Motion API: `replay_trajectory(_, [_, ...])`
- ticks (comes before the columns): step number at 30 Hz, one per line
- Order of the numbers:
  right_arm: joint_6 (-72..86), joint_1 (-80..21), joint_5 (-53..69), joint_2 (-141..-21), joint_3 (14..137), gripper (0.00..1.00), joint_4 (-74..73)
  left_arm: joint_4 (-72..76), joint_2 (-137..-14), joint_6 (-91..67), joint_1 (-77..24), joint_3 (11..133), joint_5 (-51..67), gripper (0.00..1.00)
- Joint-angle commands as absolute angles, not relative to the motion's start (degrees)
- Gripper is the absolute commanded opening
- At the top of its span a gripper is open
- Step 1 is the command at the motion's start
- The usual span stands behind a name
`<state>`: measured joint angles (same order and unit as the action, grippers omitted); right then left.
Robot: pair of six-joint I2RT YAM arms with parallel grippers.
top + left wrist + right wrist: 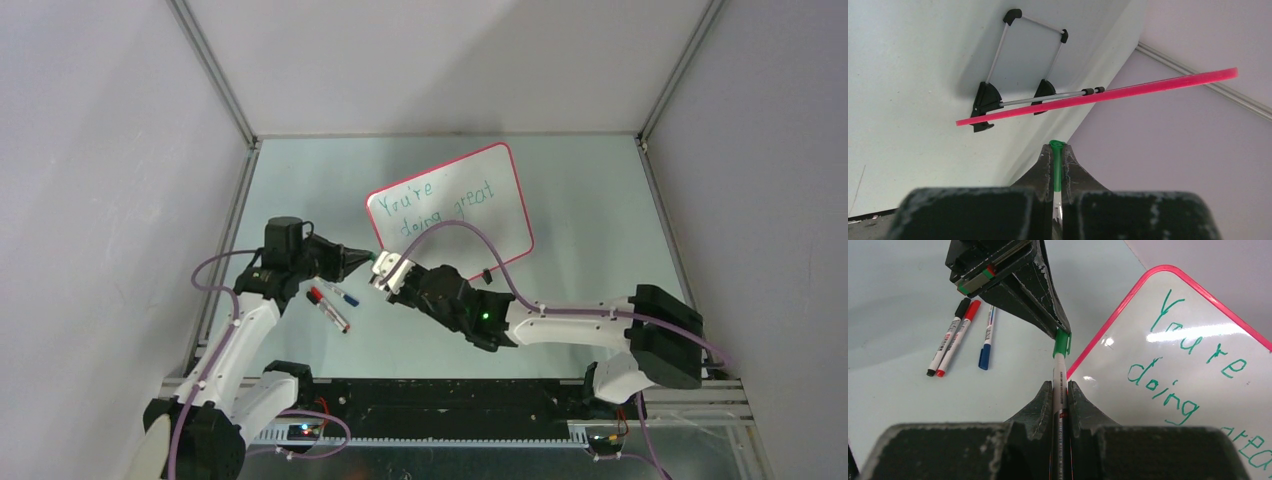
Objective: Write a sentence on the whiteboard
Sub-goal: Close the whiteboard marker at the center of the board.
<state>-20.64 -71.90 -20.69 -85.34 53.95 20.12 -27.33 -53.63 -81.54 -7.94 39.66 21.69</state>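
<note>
The whiteboard [450, 205] leans on its stand at mid-table, pink-rimmed, with "You're doing great" on it in green; the right wrist view shows its face [1188, 365] and the left wrist view its rim [1098, 97] edge-on. Beside its left edge the two grippers meet. My left gripper [370, 258] [1057, 150] is shut on the green cap [1062, 342] [1057, 165] of a marker. The right gripper [385, 272] [1060, 387] is shut on that marker's white barrel [1059, 372]. Cap and barrel are in line and joined.
Three capped markers lie on the table left of the grippers: black [950, 335], red [960, 335] and blue [987, 337], seen from above as a small cluster [335, 303]. Grey walls enclose the table on three sides.
</note>
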Motion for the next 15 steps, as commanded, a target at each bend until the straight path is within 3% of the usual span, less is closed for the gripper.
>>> replay_trajectory(1, [-24.56,-73.35,-27.34,-88.04,57.84,0.00,24.01,-24.90,-53.51,-83.77,-7.43,38.27,25.25,0.00])
replay_trajectory(7, [-28.88,-75.23,-34.14,-92.22,58.85,0.00,31.85,-20.87,-51.66,-88.27,-7.41,34.91,27.53,0.00])
replay_trajectory(15, [-29.45,-75.88,-33.04,-97.54,62.08,0.00,35.71,-18.61,-49.30,-91.40,-7.46,33.23,29.06,0.00])
